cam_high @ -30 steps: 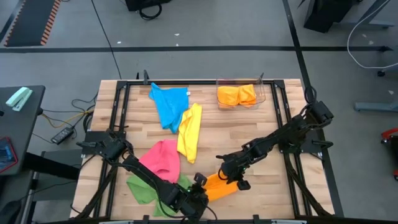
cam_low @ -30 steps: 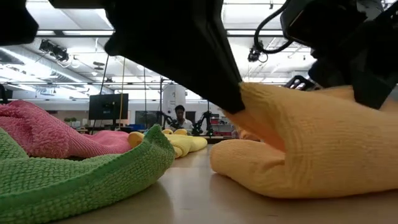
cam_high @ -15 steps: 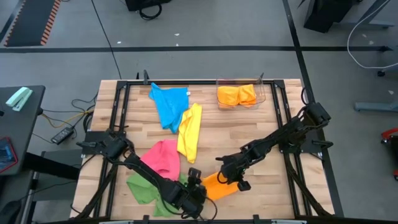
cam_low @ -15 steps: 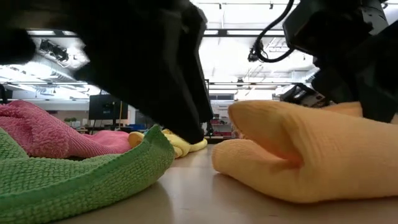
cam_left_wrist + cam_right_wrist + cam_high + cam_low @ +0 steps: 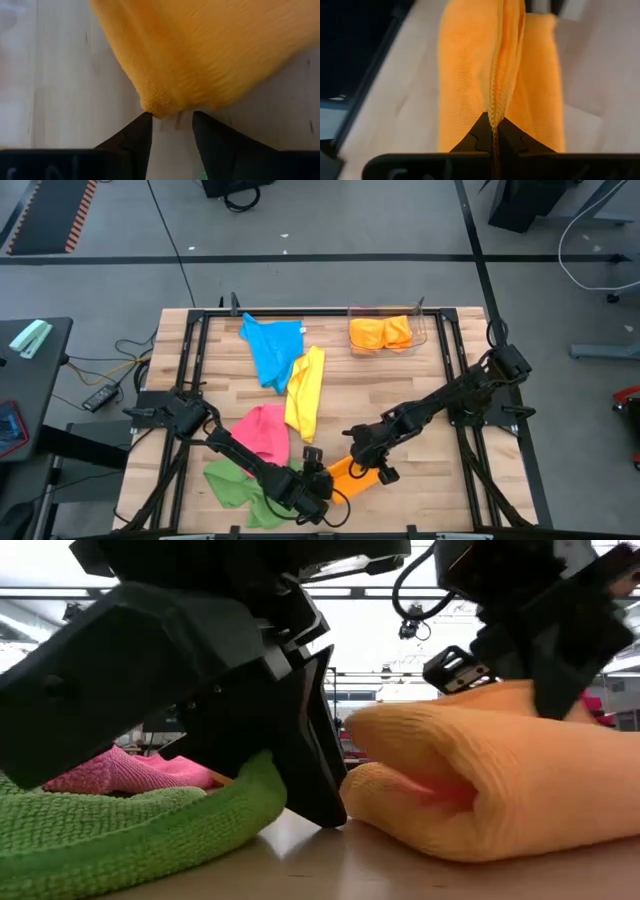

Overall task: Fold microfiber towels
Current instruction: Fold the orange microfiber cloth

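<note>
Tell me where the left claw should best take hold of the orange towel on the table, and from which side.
Probably at the free corner of the orange towel, which points at the open left claw. Come level along the table from the green towel's side. The right claw is shut on the opposite edge, so that end is taken.

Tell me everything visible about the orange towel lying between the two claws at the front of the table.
The orange towel is a soft, nubby microfiber cloth, folded over on itself into a long strip with a rounded fold and a stitched hem. It lies on the bare wood table near the front edge, angled, beside the green towel. The right claw is shut on its doubled hem at one end. The left claw is open at the other end, its fingers either side of a corner, not gripping it.
</note>
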Motion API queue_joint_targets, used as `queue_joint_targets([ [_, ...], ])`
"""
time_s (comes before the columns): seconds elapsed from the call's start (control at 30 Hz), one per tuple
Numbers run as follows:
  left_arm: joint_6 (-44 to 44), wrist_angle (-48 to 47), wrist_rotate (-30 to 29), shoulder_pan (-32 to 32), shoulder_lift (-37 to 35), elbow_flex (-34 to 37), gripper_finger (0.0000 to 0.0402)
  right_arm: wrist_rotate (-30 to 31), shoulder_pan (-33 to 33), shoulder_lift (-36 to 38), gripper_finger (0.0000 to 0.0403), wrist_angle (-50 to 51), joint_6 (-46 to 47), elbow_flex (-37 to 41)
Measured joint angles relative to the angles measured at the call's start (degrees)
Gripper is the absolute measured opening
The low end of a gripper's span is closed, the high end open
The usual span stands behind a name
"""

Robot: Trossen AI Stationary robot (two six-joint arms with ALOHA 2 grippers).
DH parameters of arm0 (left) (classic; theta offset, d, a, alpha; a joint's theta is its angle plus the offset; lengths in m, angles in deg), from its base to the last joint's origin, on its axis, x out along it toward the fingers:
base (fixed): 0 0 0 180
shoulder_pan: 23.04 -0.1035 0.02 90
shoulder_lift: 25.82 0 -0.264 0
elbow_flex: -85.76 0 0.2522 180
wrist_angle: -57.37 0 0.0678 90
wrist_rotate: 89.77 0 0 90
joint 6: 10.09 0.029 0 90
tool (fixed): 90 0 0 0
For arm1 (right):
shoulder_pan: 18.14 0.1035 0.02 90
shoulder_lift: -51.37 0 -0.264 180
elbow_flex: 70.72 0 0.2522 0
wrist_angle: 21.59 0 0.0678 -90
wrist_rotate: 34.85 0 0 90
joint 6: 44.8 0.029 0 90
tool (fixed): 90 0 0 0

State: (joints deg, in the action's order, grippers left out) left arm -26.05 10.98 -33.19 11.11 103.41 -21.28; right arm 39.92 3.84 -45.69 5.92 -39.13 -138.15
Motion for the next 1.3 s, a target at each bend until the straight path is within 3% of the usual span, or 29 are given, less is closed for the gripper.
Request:
queue_joint_targets([
  [0.4,0.7,1.1,0.2,0.0,0.2,0.0,0.0106,3.7,-1.7,0.0,0.0010,-0.2,-4.8,0.0],
  [1.13,3.0,2.1,0.1,-0.3,0.2,0.1,0.0097,8.1,-3.8,0.0,0.0010,-9.8,-12.6,7.8],
  [1.3,5.8,1.4,-0.2,0.6,0.0,-0.2,0.0090,9.3,-3.8,0.0,0.0039,-11.5,-13.0,9.4],
])
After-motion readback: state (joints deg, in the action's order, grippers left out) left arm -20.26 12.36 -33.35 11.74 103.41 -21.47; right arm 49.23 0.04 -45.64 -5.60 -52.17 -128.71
